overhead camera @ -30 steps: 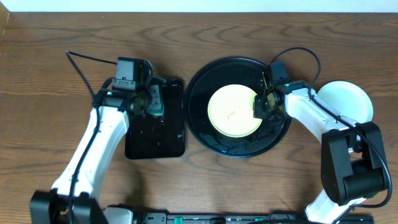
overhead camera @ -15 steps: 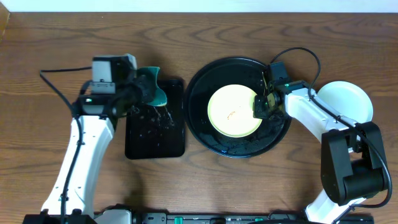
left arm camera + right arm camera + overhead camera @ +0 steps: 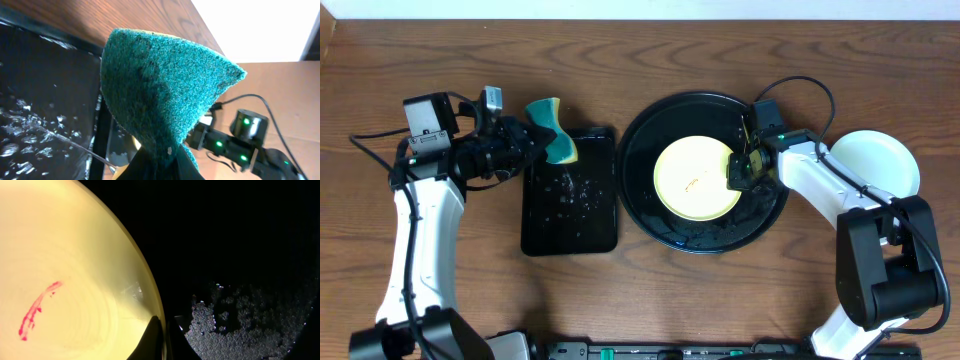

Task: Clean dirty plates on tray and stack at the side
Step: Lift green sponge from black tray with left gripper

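A pale yellow plate with a small red smear lies in the round black tray. It also shows in the right wrist view, smear at lower left. My right gripper is shut on the plate's right rim. A pale mint/white plate sits on the table to the right of the tray. My left gripper is shut on a green and yellow sponge, held above the top left corner of the rectangular tray. The sponge fills the middle of the left wrist view.
A small rectangular black tray, wet with droplets, lies left of the round tray. Foam and water lie on the round tray's floor. Cables run from both arms.
My left arm has swung left and lifted the sponge higher above the rectangular tray. The right arm and the yellow plate have not moved.
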`<action>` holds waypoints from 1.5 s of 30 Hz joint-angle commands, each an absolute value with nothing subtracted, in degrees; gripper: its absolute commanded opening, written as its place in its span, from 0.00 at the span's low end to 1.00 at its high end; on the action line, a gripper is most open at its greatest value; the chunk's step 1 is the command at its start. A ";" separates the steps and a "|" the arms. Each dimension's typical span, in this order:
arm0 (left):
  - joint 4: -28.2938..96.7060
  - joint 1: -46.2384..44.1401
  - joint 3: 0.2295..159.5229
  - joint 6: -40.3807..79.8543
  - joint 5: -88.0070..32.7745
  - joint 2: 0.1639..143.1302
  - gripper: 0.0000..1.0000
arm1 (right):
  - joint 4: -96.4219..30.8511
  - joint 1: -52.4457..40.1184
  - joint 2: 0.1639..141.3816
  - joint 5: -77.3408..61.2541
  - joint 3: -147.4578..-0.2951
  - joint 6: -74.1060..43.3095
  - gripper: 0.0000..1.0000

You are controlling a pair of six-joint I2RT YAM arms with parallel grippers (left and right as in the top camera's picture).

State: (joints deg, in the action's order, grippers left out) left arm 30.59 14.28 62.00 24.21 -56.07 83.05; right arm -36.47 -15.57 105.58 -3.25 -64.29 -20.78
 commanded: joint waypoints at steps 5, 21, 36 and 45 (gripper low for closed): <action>30.28 14.83 63.22 24.08 -61.98 85.38 0.07 | -36.67 -16.23 106.06 -3.49 -63.83 -20.12 0.01; 30.22 14.83 63.22 24.05 -61.95 85.43 0.08 | -36.60 -16.23 106.06 -3.49 -63.83 -20.12 0.01; 28.21 8.75 63.22 16.99 -41.19 85.45 0.07 | -36.60 -16.23 106.06 -3.49 -63.83 -20.12 0.01; 32.38 -8.75 63.22 12.10 4.01 85.65 0.07 | -36.60 -16.23 106.06 -3.49 -63.83 -20.12 0.01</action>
State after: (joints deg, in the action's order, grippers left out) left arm 31.90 -5.45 62.00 14.66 -14.76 85.19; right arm -36.45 -15.59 105.58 -3.40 -64.29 -20.75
